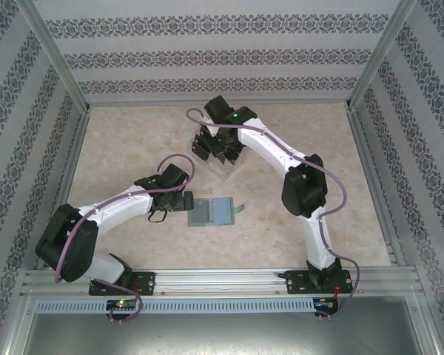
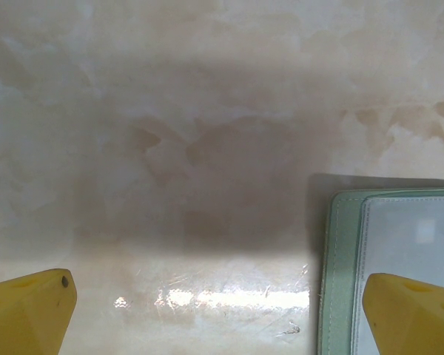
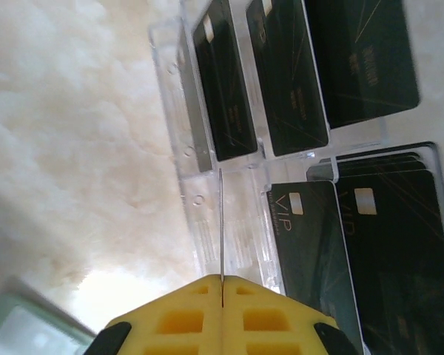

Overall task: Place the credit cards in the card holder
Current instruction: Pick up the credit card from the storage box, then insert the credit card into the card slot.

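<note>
**Card pinched at rack, carry to holder next**

Right end effector (image 3: 222, 296) is pinching one credit card (image 3: 220, 222) edge-on at the clear rack (image 3: 174, 89), just beyond the card holder (image 1: 213, 211), which lies open on the tabletop (image 1: 133, 140). Left end effector (image 2: 218, 281) is spread, with one finger over the holder's edge. My read on the next move: carry the card over and line it up with a pocket. The right wrist view shows the pinch. The overhead view shows the path from rack to holder.
</note>
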Controlling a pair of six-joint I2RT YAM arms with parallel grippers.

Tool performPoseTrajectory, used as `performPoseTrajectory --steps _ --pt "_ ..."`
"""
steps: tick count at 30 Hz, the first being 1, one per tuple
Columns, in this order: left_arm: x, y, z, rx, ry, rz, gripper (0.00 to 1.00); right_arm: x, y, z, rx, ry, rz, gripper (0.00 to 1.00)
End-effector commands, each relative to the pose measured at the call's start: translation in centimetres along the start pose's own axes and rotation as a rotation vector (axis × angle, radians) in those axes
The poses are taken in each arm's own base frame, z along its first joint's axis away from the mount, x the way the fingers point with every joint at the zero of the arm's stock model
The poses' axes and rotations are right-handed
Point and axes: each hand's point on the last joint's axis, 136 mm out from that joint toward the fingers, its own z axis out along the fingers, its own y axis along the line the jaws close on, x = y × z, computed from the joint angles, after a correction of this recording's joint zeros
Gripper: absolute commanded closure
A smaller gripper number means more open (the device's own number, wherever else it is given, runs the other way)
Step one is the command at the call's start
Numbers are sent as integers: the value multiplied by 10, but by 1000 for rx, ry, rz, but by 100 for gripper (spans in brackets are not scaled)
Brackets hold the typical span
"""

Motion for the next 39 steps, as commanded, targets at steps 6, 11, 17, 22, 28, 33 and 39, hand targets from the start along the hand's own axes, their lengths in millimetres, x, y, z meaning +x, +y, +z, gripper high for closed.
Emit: performPoseTrajectory --steps 6,11,17,22,28,33,39 --pt "-1 -5 -2 -5 22 98 0 13 39 -76 -211 -202 184 100" --pt "4 -9 0 0 47 126 0 60 49 -68 -328 -247 383 100" --pt "13 -14 4 -28 67 185 0 106 51 -52 -414 -319 612 100" --pt "20 -10 9 -74 79 202 0 134 55 -38 -445 -337 713 100" --pt "23 -5 14 -108 87 204 0 146 60 -25 -478 -337 770 100" --pt "24 0 16 -138 92 211 0 148 71 -12 -515 -324 796 100" --pt "27 5 19 -161 101 216 0 153 79 5 -540 -298 806 100"
